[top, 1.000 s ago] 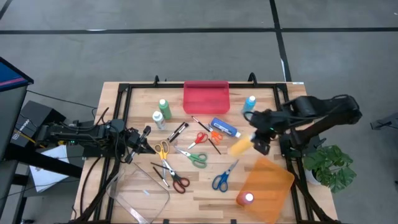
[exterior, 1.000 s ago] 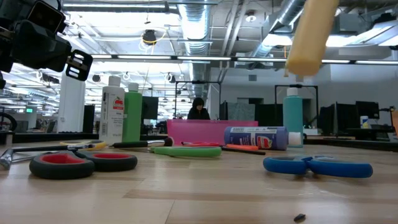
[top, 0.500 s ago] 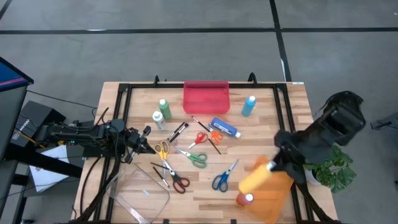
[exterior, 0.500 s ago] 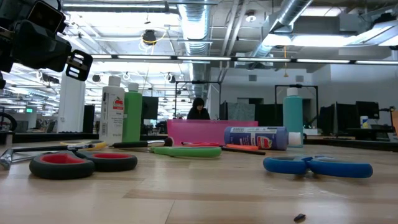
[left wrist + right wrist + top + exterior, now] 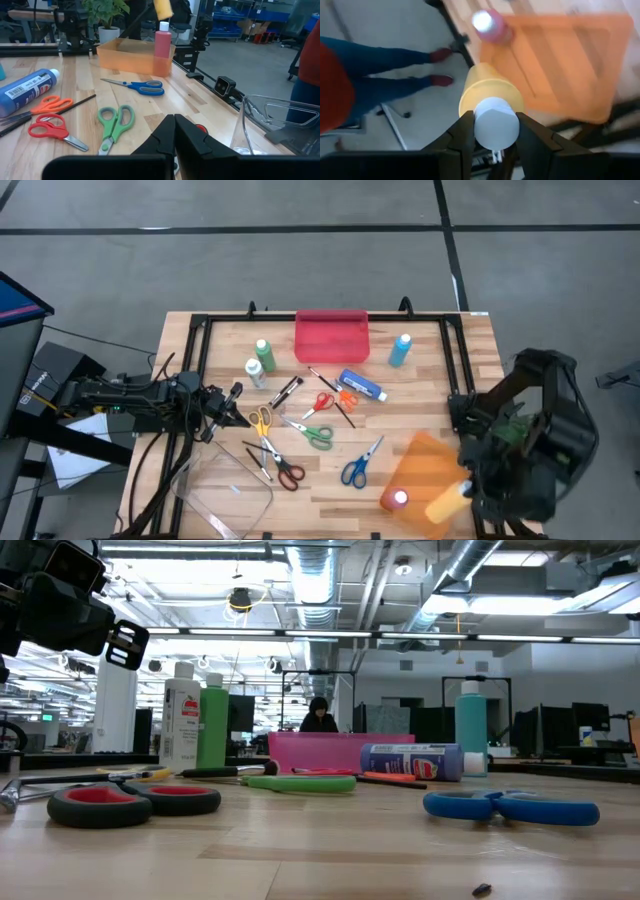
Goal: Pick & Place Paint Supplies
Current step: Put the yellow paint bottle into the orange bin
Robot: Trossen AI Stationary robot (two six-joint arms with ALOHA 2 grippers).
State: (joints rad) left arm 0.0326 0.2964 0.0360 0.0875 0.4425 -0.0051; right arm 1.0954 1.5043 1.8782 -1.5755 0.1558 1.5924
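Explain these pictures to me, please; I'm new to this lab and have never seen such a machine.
It is a robot with two dark arms at a wooden table, each ending in a two-finger pincer. One camera looks straight down, one sits at table height, and one rides on each wrist. The left pincer waits, shut and empty, over the table's left side. The right pincer is shut on a yellow plastic paint bottle with a white cap, above the orange plastic tray, where a red paint bottle already stands. Scissors with coloured handles, thin dark brushes, more paint bottles, a red tray and a clear tray also lie there.
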